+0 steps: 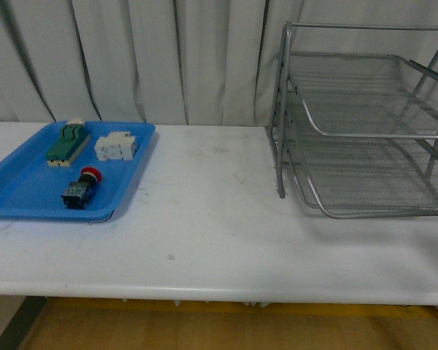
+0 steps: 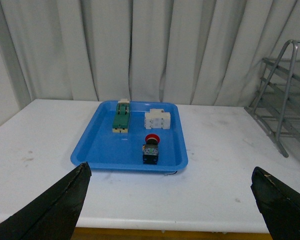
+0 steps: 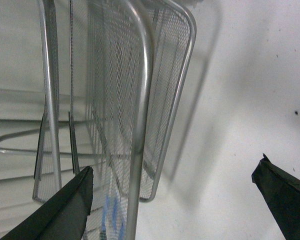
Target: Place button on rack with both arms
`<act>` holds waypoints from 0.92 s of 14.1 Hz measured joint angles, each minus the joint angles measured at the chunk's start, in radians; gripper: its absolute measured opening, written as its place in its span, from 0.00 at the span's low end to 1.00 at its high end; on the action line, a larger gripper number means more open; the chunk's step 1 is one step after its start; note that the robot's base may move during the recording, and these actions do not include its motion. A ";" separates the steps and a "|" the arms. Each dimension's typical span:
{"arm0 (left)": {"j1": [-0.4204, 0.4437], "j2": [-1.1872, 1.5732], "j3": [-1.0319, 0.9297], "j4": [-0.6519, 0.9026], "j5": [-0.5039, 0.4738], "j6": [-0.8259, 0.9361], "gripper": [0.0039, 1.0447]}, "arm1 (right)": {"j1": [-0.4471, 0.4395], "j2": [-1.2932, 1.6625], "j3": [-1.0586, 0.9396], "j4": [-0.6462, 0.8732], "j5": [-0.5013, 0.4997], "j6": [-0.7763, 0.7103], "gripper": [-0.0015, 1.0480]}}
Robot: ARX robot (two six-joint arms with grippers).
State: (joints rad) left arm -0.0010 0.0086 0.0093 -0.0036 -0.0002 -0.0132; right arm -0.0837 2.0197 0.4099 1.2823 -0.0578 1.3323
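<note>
Closest to the lens in the left wrist view: black left gripper [image 2: 170,169], jaws spread wide, nothing between them, hanging short of the tray. Beyond it, at the left of the white table [image 1: 204,240]: shallow blue plastic tray [image 1: 29,211]. Inside, along the far side, left to right: green-and-cream block [image 1: 67,143], then white terminal block [image 1: 117,146], slightly apart. Nearer the front rim, alone: small push-button switch with round red mushroom cap and dark blocky body [image 1: 82,187], seemingly on its side, cap toward the far side, touching neither neighbour. Across a stretch of bare table, at the right: silver two-tier wire-mesh rack [image 1: 280,160], no load visible on any tier. Close beside its mesh, black right gripper [image 3: 175,165], likewise parted and empty.

Likely trouble:
- slipping off the rounded cap if pinched there rather than across the flat body
- nudging the white block on the way down
- dropping during a handover between arms, given so small a part
- snagging right fingers on the tube frame
- tipping or rolling on open mesh if released tilted
</note>
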 joint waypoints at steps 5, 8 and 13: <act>0.000 0.000 0.000 0.000 0.000 0.000 0.94 | 0.043 -0.463 -0.212 -0.059 -0.055 -0.058 0.94; 0.000 0.000 0.000 0.000 0.000 0.000 0.94 | 0.004 -0.793 -0.240 -0.279 -0.094 -0.170 0.90; 0.000 0.000 0.000 0.000 0.000 0.000 0.94 | -0.010 -1.451 -0.260 -0.843 -0.040 -1.227 0.28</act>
State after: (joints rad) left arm -0.0010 0.0086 0.0093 -0.0032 -0.0002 -0.0132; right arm -0.0940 0.5686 0.1501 0.4389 -0.0982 0.1051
